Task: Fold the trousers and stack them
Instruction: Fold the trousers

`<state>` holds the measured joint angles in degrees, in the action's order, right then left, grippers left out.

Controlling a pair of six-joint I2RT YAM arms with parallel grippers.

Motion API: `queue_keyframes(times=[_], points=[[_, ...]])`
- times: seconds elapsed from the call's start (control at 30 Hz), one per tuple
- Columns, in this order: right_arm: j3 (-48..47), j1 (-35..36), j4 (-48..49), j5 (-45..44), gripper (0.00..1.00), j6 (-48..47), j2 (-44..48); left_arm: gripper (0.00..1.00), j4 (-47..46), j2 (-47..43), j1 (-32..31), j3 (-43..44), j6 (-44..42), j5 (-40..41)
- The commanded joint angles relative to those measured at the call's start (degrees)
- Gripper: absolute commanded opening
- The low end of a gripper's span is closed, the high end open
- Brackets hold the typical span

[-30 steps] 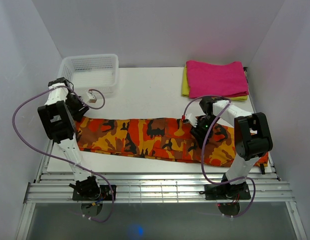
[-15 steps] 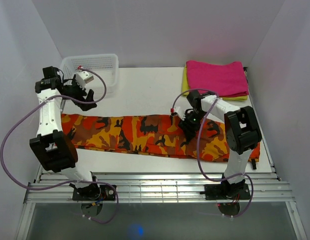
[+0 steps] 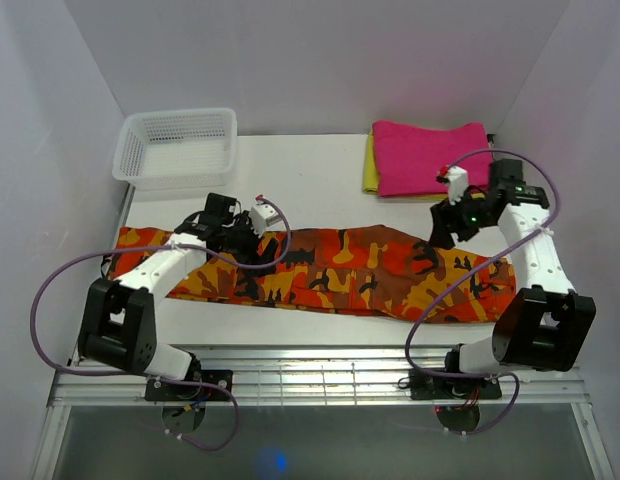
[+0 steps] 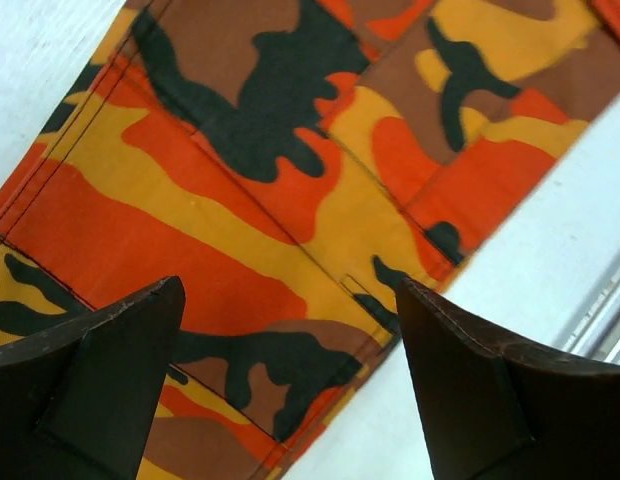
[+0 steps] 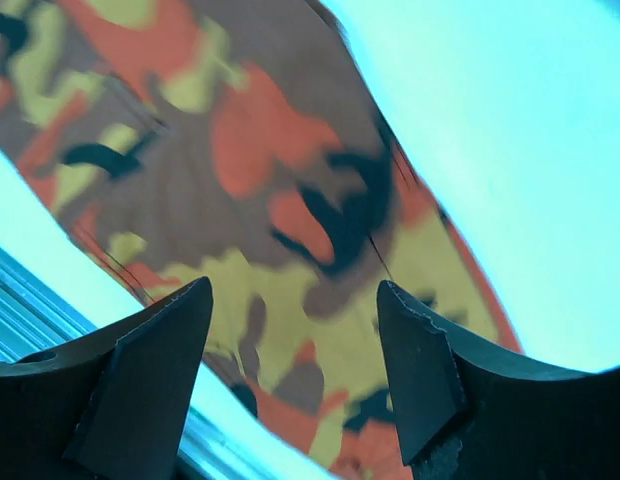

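The camouflage trousers [image 3: 340, 272] lie flat in a long strip across the white table, orange, red, yellow and black. My left gripper [image 3: 252, 246] hovers over their left part, open and empty; in the left wrist view the cloth [image 4: 290, 190] fills the space under the spread fingers [image 4: 100, 370]. My right gripper [image 3: 442, 230] hovers over the trousers' upper right edge, open and empty; the right wrist view shows the cloth [image 5: 290, 230] below its spread fingers [image 5: 430, 370].
A white mesh basket [image 3: 177, 147] stands at the back left. A folded magenta cloth [image 3: 433, 156] lies on a folded yellow cloth [image 3: 371, 166] at the back right. A slatted metal rail [image 3: 320, 375] runs along the near edge.
My left gripper swung from beside the basket over to the trousers' left part. My right gripper moved from the trousers' middle right to their upper right edge. The trousers shifted slightly.
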<state>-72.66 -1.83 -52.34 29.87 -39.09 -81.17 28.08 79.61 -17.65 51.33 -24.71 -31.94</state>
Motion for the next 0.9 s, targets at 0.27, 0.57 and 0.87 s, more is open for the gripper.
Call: queue_keyframes(times=[0.27, 0.57, 0.87], points=[[5.43, -31.38, -9.45, -12.64, 0.73, -0.81, 0.22, 0.98, -1.36, 13.45, -1.77, 3.16, 4.85, 19.01], [8.24, -44.57, -6.91, -14.40, 0.73, -7.92, -5.84, 0.88, -0.74, 22.59, -0.46, 1.05, 5.37, 28.69], [10.70, -45.55, -5.85, -5.61, 0.67, -9.08, -12.43, 0.86, 0.49, 25.24, 1.74, 2.89, 5.37, 27.99]])
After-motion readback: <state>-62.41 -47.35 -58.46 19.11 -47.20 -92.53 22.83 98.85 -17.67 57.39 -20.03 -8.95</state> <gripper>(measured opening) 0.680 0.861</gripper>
